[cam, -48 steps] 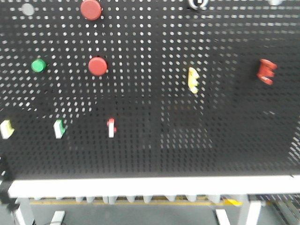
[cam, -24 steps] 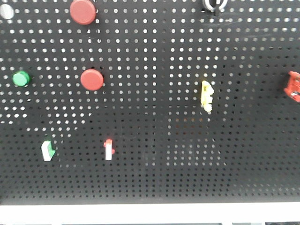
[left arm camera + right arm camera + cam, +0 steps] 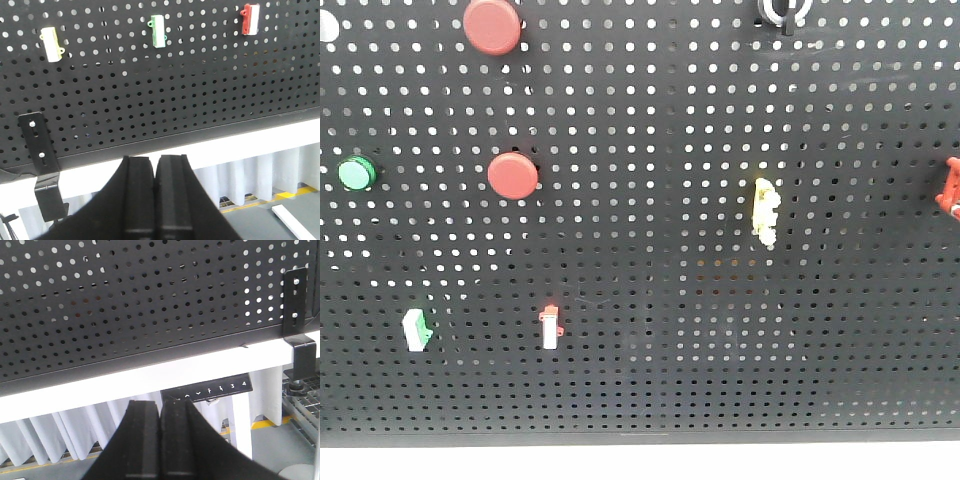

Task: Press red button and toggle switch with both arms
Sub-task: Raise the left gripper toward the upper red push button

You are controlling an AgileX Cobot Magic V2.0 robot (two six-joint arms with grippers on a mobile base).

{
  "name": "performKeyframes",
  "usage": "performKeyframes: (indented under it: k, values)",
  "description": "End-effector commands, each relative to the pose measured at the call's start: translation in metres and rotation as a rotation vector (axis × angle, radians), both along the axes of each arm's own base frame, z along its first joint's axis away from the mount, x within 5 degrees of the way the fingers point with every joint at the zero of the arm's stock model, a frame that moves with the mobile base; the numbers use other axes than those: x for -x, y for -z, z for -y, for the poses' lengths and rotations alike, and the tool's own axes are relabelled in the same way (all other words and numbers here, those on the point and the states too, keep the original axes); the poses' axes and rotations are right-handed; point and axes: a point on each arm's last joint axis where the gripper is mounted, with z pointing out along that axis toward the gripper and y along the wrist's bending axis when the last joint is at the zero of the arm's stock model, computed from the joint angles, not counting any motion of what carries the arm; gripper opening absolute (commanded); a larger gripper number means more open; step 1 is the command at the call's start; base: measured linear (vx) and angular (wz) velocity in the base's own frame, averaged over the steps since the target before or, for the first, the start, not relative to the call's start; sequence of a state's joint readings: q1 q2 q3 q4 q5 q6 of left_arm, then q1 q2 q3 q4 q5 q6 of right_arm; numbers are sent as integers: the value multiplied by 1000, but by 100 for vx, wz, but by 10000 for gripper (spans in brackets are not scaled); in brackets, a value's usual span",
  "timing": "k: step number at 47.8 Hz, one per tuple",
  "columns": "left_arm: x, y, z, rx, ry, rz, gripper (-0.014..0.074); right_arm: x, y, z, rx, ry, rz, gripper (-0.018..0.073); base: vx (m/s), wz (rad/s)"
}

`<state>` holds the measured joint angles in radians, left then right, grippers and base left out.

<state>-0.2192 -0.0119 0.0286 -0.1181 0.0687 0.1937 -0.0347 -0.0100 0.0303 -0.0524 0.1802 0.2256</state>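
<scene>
- My L tool (image 3: 155, 167) is sitting pinched fully closed, gripping nothing, low in front of the pegboard (image 3: 150, 90), near the white table (image 3: 225, 145) edge.
- My R tool (image 3: 160, 412) is sitting the same way: pads touching, nothing between.
- Front cam is showing the red button (image 3: 512, 175) mid-left on the board, w/ an upper red button (image 3: 492, 25) above it.
- The red toggle switch (image 3: 550, 327) is sitting below the btn, green switch (image 3: 417, 330) to its left.
</scene>
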Motion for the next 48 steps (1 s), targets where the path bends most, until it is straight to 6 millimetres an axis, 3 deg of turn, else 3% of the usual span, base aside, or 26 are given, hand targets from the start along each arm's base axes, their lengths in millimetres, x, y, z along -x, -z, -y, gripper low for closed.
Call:
performKeyframes:
  k: [1,2,3,7,14,17,23,26,32,39,48]
  values:
    - [0,1,-1,27,-11,80,2,0,-6,0,20,1,104,-3,0,0]
    - [0,-2,-1,31,-13,101,2,0,-7,0,21,1,110,-3,0,0]
    - [2,-13,-3,75,-24,204,2,1,-21,-1,41,-8,262,-3,0,0]
    - [5,-25,-5,191,-25,296,2,4,-37,-2,44,-14,376,-3,0,0]
    - [10,-58,-5,304,8,287,2,20,-94,-2,73,-6,501,-3,0,0]
    - [11,-84,-4,274,13,274,2,27,-121,-2,108,2,526,-3,0,0]
    - [5,-145,-2,142,6,276,2,38,-196,-2,196,33,566,-3,0,0]
    - [-5,-181,1,99,6,259,2,32,-221,0,217,43,527,-3,0,0]
    - [-30,-230,8,45,15,194,2,18,-269,2,216,57,450,-3,0,0]
    - [-60,-263,16,19,24,132,2,-1,-297,3,201,58,407,-3,0,0]
    - [-78,-272,21,52,45,76,2,-18,-300,3,153,39,380,-3,0,0]
